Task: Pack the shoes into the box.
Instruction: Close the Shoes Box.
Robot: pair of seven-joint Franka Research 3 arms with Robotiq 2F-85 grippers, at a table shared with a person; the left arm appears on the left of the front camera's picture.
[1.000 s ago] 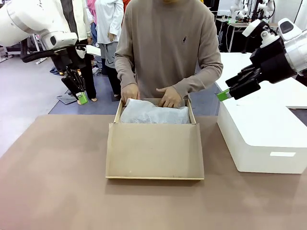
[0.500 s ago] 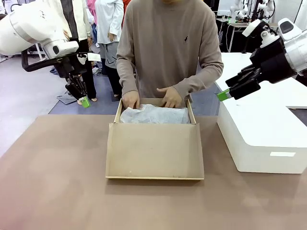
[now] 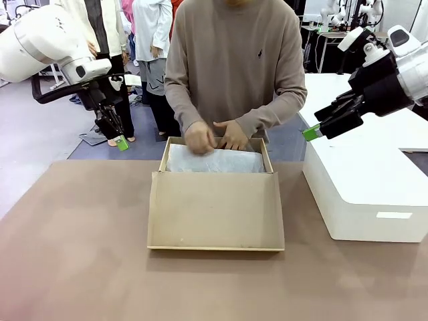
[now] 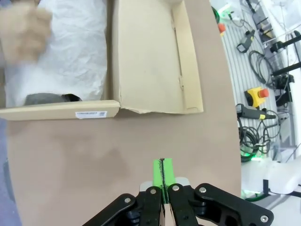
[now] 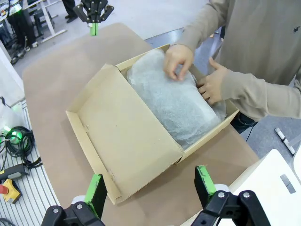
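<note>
Beneath tissue paper (image 4: 70,56) in the box (image 4: 56,109), a dark edge (image 4: 47,99) barely shows.

A large white block (image 3: 361,194) stands on the brown table (image 3: 73,267) at three o'clock, by its edge.

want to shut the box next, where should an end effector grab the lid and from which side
Probably the free near rim of the lid, pinched from the robot's side: the lid lies open and flat, hinged to the box, and that upturned rim looks thin enough to pinch.
</note>
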